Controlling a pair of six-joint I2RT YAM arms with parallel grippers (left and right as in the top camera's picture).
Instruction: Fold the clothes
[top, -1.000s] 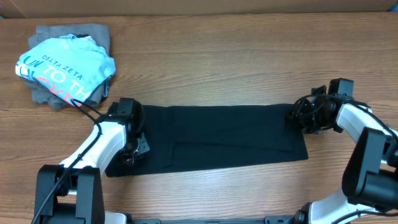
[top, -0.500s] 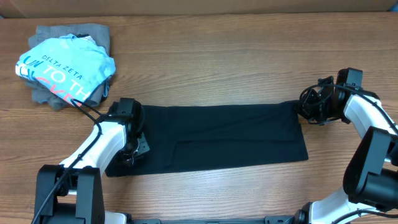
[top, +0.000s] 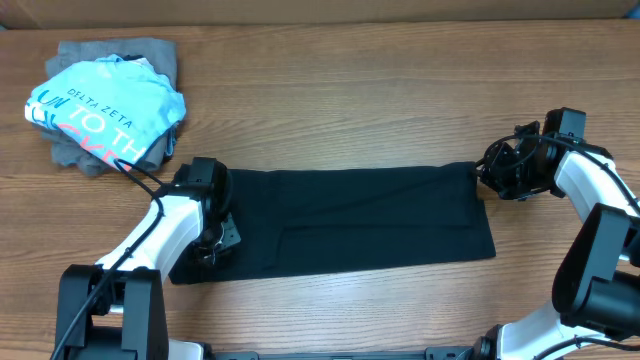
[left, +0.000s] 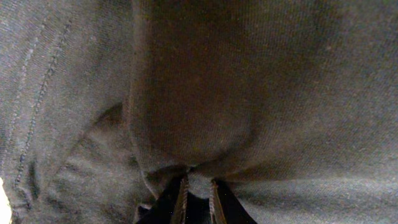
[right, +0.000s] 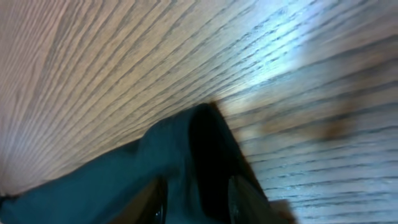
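The clothes (top: 350, 220), a black T-shirt, lie as a long flat band across the table's near middle. My left gripper (top: 212, 245) presses down at the band's left end. In the left wrist view my left gripper (left: 198, 186) is shut, pinching a small fold of the black fabric (left: 249, 81). My right gripper (top: 487, 178) is at the band's far right corner. Its fingers (right: 241, 198) stand apart in the right wrist view, with the corner of the clothes (right: 124, 180) lying loosely between them on the wood.
A light blue printed shirt (top: 105, 110) sits on a grey garment (top: 150, 55) at the far left of the wooden table (top: 350, 100). Bare wood lies beyond and to the right of the band.
My right gripper has shifted a little to the right and upward, and its jaws have parted. The left arm has not moved.
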